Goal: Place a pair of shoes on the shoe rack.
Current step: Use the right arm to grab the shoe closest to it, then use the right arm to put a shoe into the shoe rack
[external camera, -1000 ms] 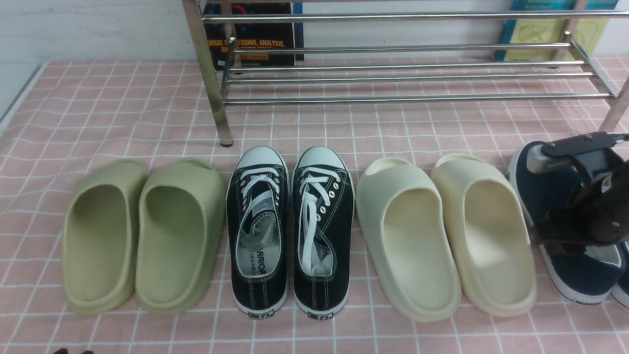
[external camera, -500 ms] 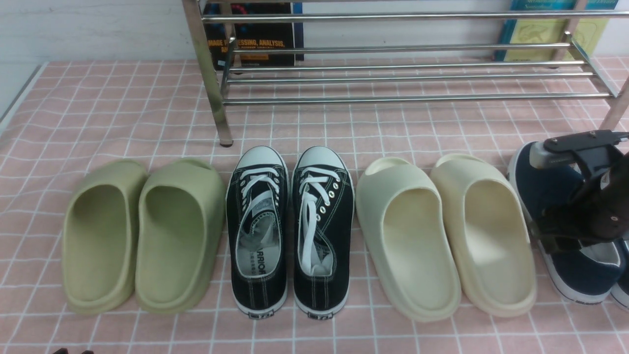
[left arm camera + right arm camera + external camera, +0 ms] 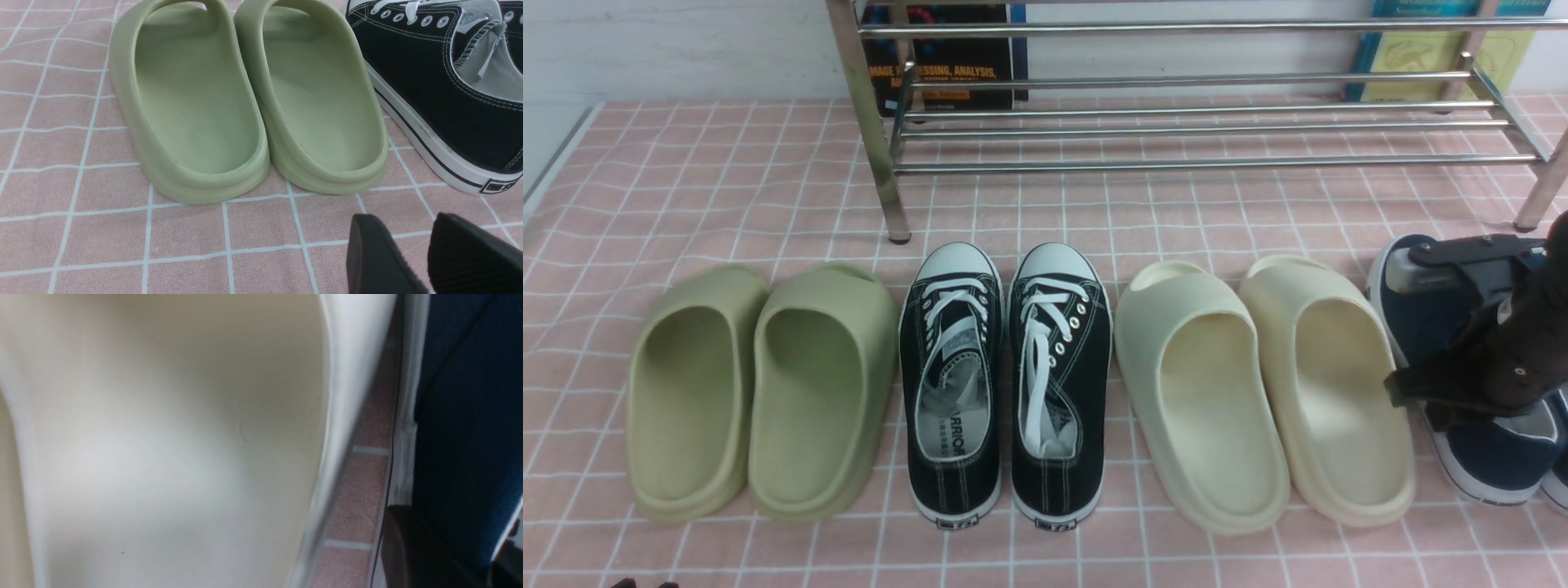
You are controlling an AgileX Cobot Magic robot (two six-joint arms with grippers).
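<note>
Since a sec ago the R arm (image 3: 1515,351) has dropped a bit; no shoe has shifted.

Step in hand, I'd say: getting a grip on the first navy slip-on (image 3: 1494,457). It sits at the far right of the row on the pink cloth (image 3: 727,188), well short of the rack (image 3: 1176,163); its mate only peeks in at the frame edge.

R gripper (image 3: 455,555) is low at that shoe's left side wall. Wrist view shows one dark finger (image 3: 408,547) outside by the white sole w/ navy canvas beyond it; can't tell if it's clamped yet. Arm leans fwd and down over the shoe.

L gripper (image 3: 412,253) hangs low near the green slides (image 3: 253,102), pads apart, empty.

Next prob. calls for a firm pinch on the wall, a lift clear of the slide, then a carry fwd to the lower bars.
</note>
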